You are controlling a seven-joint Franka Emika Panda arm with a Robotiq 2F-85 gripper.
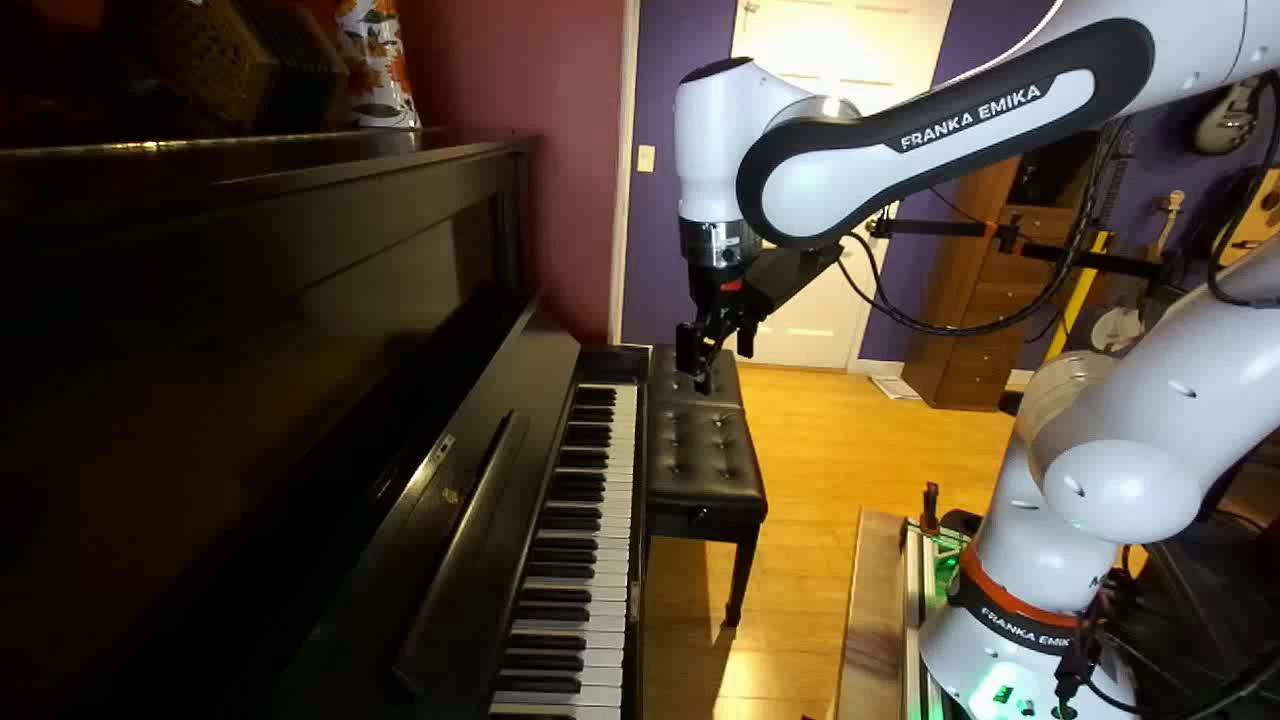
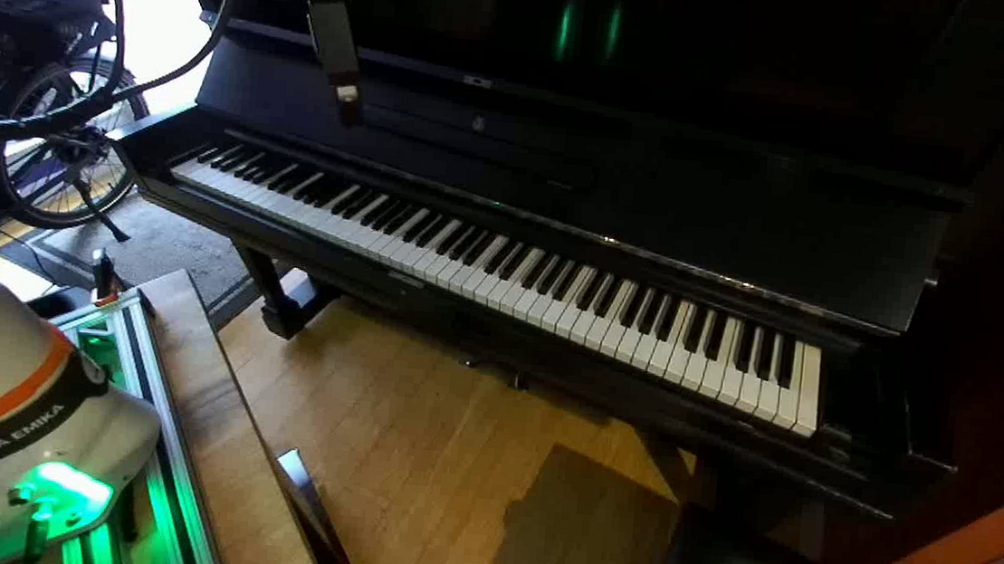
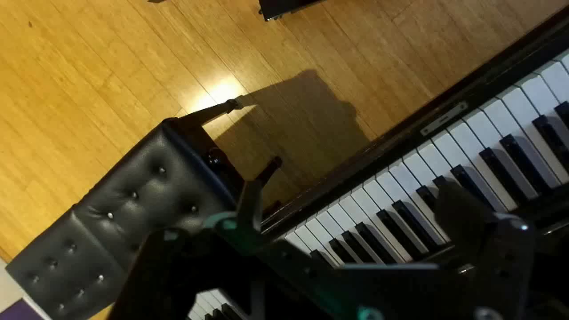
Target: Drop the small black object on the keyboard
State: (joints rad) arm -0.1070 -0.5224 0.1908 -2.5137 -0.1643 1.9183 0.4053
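Observation:
The keyboard, a long row of white and black keys, runs along the dark piano in both exterior views (image 1: 590, 530) (image 2: 503, 273). In the wrist view the keyboard (image 3: 378, 195) crosses diagonally beyond the fingers. My gripper (image 1: 712, 352) is high, well above key level, and also shows at the top of an exterior view (image 2: 345, 77). In the wrist view the gripper (image 3: 353, 205) has its fingertips wide apart, with only keys and floor showing between them. I cannot make out a small black object in any view; the dark gripper parts may hide it.
A black padded bench (image 1: 705, 455) stands beside the keyboard and shows in the wrist view (image 3: 146, 191). The piano's fallboard and music ledge (image 1: 460, 540) rise behind the keys. A wooden robot table (image 2: 208, 420) stands in front. A bicycle (image 2: 53, 115) is by the window.

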